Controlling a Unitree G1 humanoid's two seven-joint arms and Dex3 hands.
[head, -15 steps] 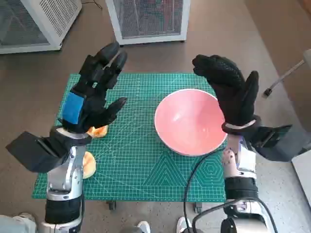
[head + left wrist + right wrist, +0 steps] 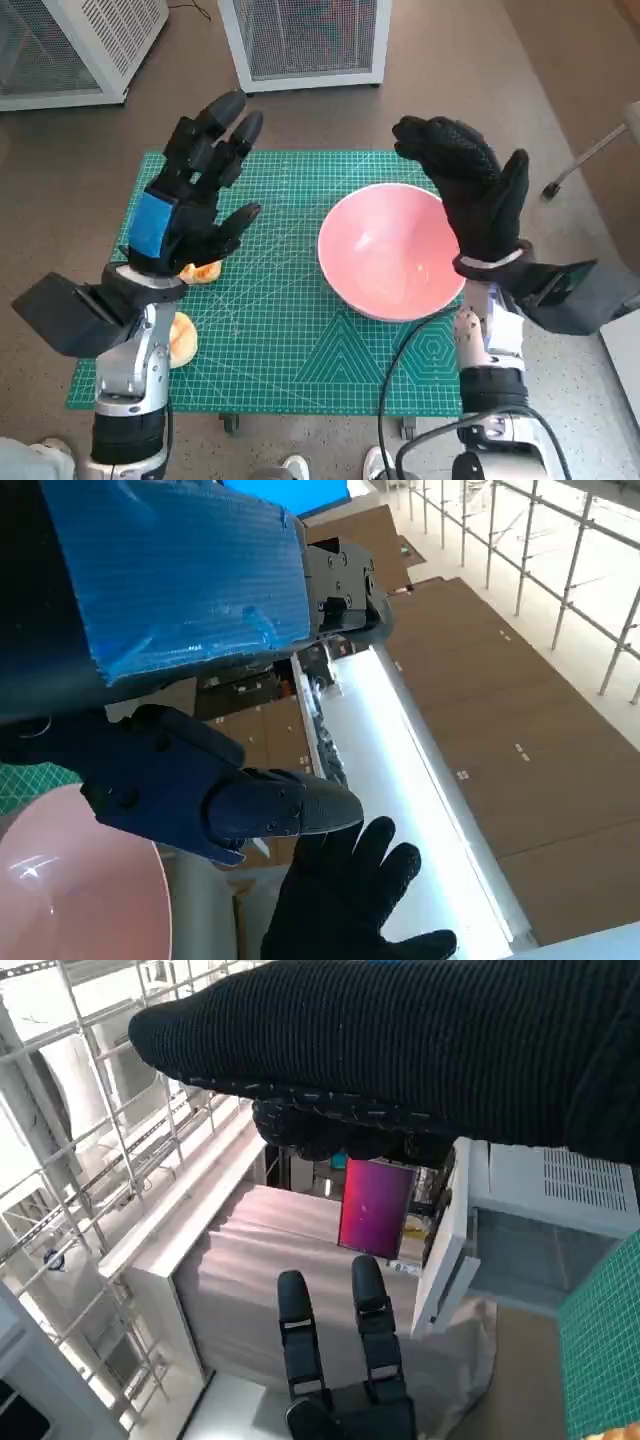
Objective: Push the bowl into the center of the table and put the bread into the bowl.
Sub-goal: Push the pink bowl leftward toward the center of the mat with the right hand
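Note:
A pink bowl (image 2: 385, 255) stands on the green cutting mat (image 2: 280, 330), right of its middle; its rim (image 2: 70, 880) also shows in the left wrist view. Two pieces of bread lie at the mat's left side: one (image 2: 203, 271) peeks from under my left hand, the other (image 2: 183, 340) sits beside my left forearm. My left hand (image 2: 195, 190) is raised above the mat's left part, fingers spread, holding nothing. My gloved right hand (image 2: 470, 185) is raised over the bowl's right rim, fingers apart and empty. The glove (image 2: 350, 900) shows in the left wrist view too.
Two white mesh-fronted cabinets (image 2: 305, 40) (image 2: 75, 45) stand on the floor beyond the table. A black cable (image 2: 400, 370) runs across the mat's near right part. Shoes (image 2: 295, 467) show at the near edge.
Both raised hands have shifted only slightly; the left hand's fingers are spread as before. The bowl and the bread have not moved.

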